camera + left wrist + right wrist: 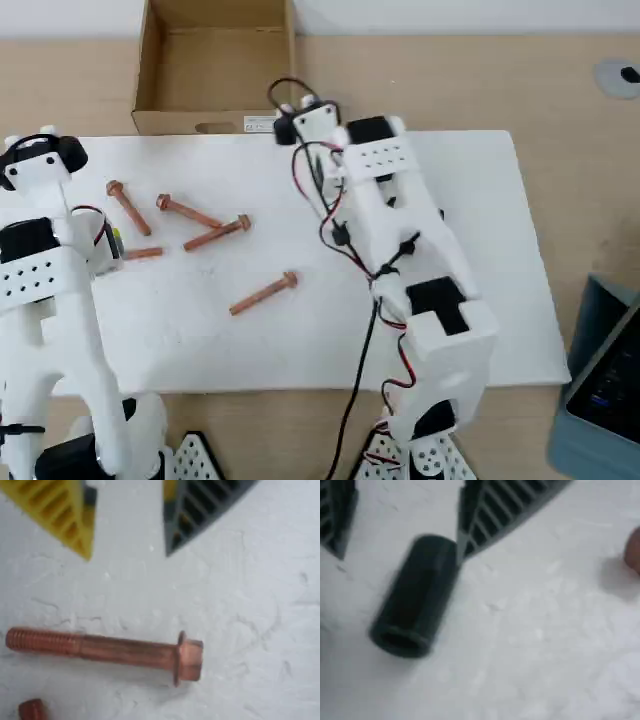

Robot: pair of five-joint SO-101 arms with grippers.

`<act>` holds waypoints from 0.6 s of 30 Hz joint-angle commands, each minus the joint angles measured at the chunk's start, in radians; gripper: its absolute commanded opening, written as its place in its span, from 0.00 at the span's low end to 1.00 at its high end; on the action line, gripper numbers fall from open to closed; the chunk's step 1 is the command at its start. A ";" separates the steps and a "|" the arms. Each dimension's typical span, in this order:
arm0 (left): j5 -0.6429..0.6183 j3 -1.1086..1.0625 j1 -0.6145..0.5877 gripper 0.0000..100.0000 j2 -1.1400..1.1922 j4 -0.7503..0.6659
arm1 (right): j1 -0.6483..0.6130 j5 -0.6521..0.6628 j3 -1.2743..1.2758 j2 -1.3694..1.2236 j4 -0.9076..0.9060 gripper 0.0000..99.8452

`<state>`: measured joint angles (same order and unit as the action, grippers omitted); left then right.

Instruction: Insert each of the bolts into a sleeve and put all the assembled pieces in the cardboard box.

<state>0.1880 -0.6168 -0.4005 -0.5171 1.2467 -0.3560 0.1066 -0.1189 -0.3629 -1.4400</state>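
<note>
Copper-brown bolts (264, 293), a black sleeve (412, 597), a white mottled mat (180, 320), a plain brown cardboard box (150, 70); left gripper (127, 555) ribbed, one side yellow, one black.

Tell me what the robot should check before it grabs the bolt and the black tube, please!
1. The left arm's fingers are open over the bolt: ok, they stand apart above it.
2. The bolt lies free on the white mat: ok, nothing is on top of it.
3. The right arm's fingers are open around the sleeve: ok, it lies between them.
4. The sleeve's hole is clear: cannot tell, it is dark inside.
5. The cardboard box is open on top: ok.
</note>
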 commanded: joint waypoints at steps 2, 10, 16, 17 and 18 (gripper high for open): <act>0.006 0.044 -0.002 0.11 -0.002 0.006 | -0.033 -0.011 -0.047 -0.015 0.035 0.17; 0.008 0.044 -0.002 0.11 -0.002 0.006 | -0.028 -0.021 -0.047 -0.101 0.071 0.16; 0.008 0.044 -0.002 0.11 -0.002 0.006 | -0.028 -0.021 -0.048 -0.154 0.092 0.13; 0.008 0.044 -0.002 0.11 -0.002 0.006 | -0.028 -0.021 -0.050 -0.165 0.092 0.10; 0.008 0.044 -0.002 0.11 -0.002 0.006 | -0.028 -0.021 -0.050 -0.177 0.092 0.07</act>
<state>0.1880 -0.6168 -0.4005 -0.5171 1.2467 -0.3728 0.0898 -0.1373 -0.5132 -1.3694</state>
